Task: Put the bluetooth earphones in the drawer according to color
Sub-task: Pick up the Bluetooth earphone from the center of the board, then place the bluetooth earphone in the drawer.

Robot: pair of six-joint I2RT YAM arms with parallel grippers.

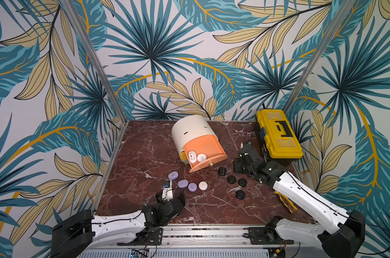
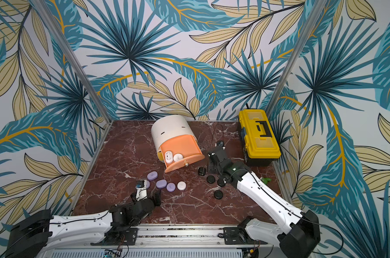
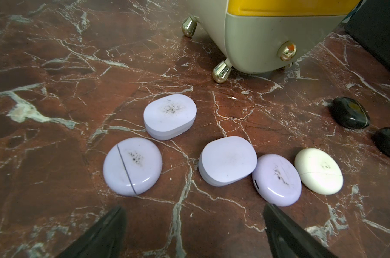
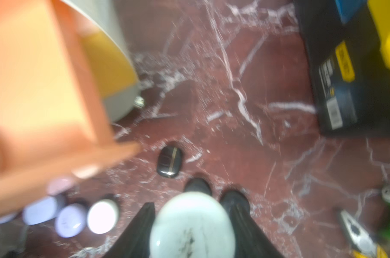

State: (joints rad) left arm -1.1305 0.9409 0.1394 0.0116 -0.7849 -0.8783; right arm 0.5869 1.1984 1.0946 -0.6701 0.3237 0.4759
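Left arm (image 1: 115, 224), right arm (image 1: 308, 196): white shells, black joints, thin black cables, dark screws. Left tool (image 3: 194, 206), right tool (image 4: 191, 206): black. Blue board (image 1: 165, 185) on left wrist.

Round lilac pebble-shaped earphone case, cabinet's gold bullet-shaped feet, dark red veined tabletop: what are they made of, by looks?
Round lilac case: likely glossy moulded plastic; curved highlight at its rim, thin seam line.
Gold feet: polished metal or metallised plastic, unclear which; mirror-like reflections.
Tabletop: marble look, dark red with white veins; real stone or printed laminate, can't tell.

a yellow toolbox (image 1: 279, 136) stands on the marble table (image 1: 144, 152), pliers (image 1: 287, 204) lying nearby.
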